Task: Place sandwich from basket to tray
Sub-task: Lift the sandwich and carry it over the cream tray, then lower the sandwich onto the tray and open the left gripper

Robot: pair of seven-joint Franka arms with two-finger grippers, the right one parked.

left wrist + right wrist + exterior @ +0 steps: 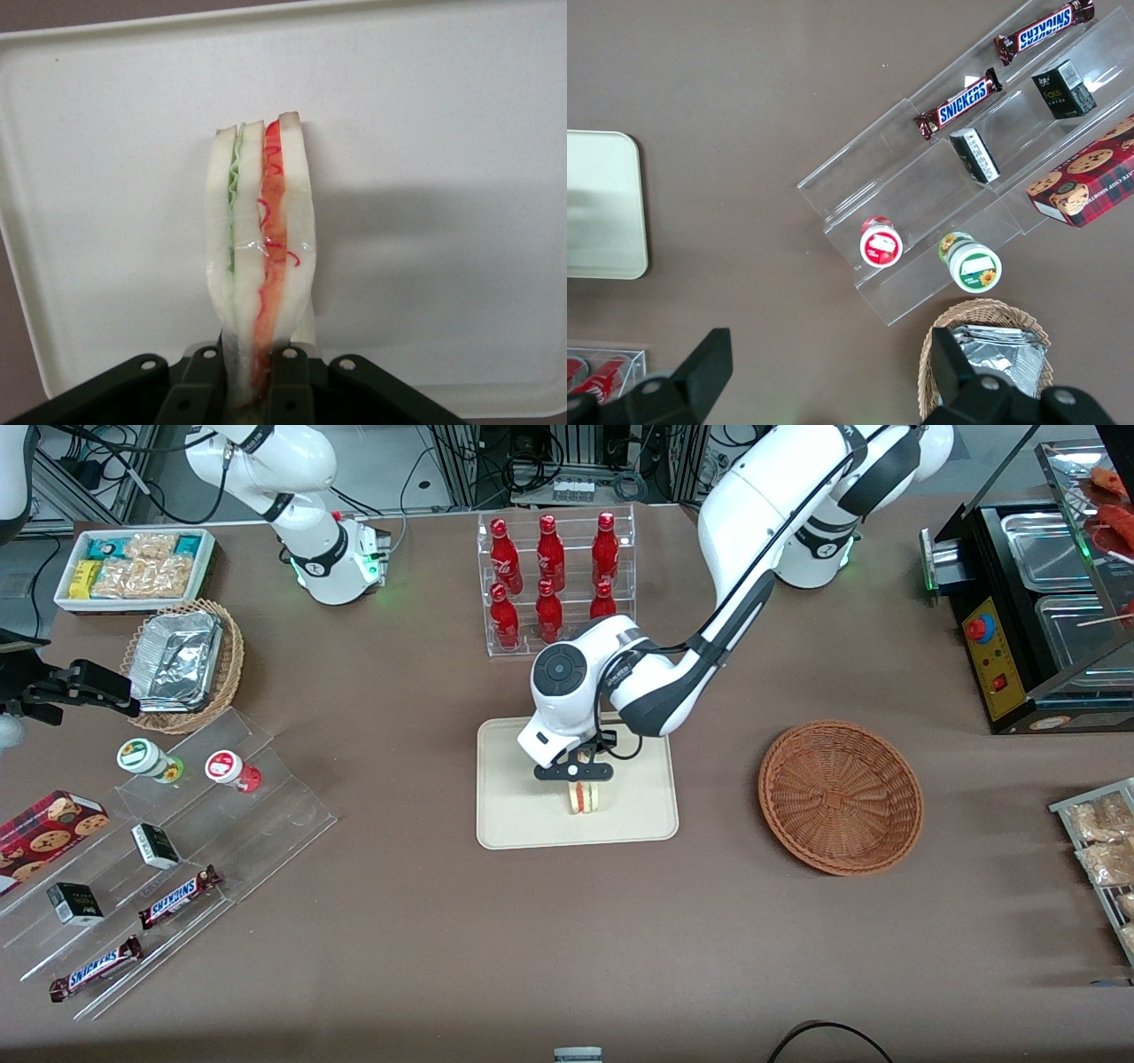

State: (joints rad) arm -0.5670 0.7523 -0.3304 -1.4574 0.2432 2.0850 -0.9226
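On the brown worktop [443, 939], the gripper [577, 772] hangs over the tray [505, 815], fingers [288, 376] pinching the sandwich [261, 257] upright near the tray's middle, ready for release; the basket [840, 795] sits empty.

Brown table [425, 921]. Resting on it: cream tray [523, 824] at centre; round wicker basket [840, 795] toward the working arm's end; rack of red bottles [554, 584] farther from the front camera than the tray. Gripper [576, 772] over the tray, pinching the sandwich [583, 798]. Clear stepped snack stand [177, 868] toward the parked arm's end.
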